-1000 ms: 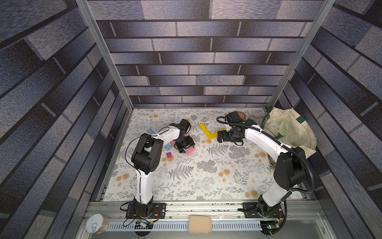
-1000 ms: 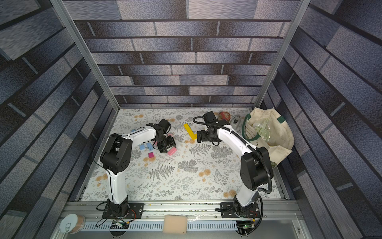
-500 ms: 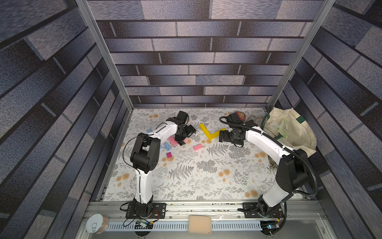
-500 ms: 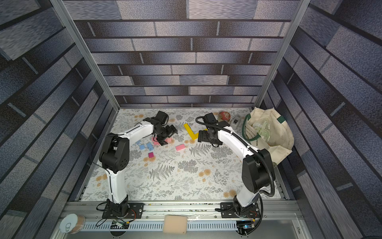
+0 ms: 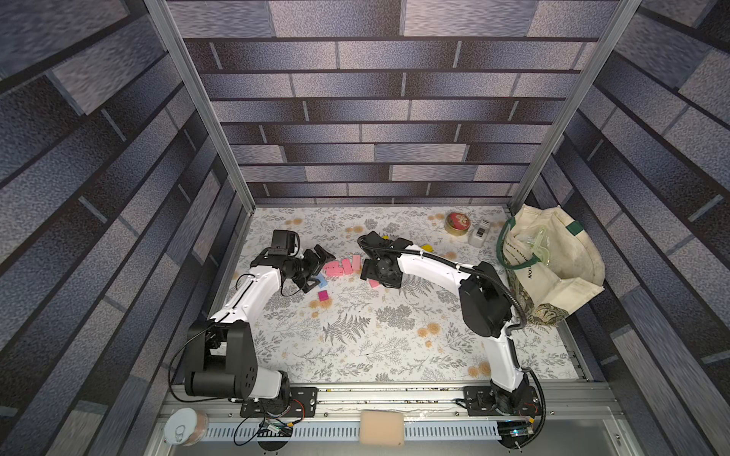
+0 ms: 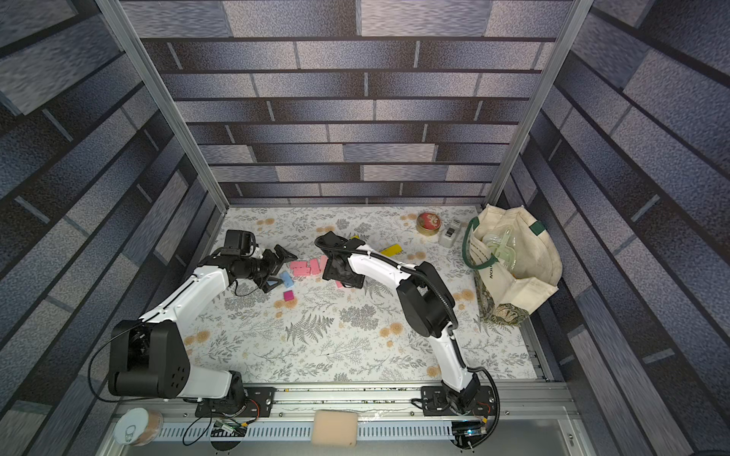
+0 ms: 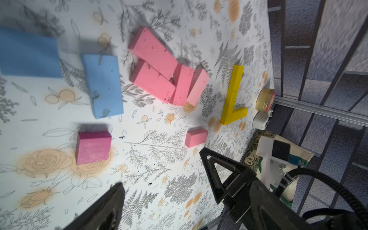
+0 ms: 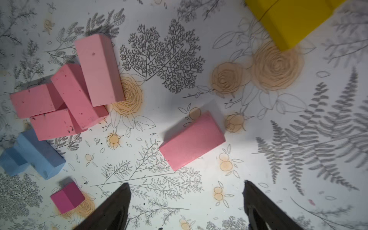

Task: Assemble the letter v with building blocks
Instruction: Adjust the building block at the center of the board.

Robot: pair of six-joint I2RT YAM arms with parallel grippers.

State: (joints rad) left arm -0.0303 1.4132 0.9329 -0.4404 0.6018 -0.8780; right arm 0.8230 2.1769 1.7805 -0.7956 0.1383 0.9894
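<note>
We're looking down at the right gripper (image 8: 186, 182), its jaws spread wide and gripping nothing, hovering just short of a lone pink brick (image 8: 192, 141) that is lying flat on the floral tablecloth (image 8: 258, 139). Nearby, four pink bricks (image 8: 69, 95) are leaning on one another in a loose pile. The left gripper (image 7: 160, 169) is hanging empty as well, jaws spread, near the magenta cube (image 7: 92, 147) and two blue bricks (image 7: 103, 83). Beyond the pile, the yellow bricks (image 7: 233, 95) are lying joined at an angle.
</note>
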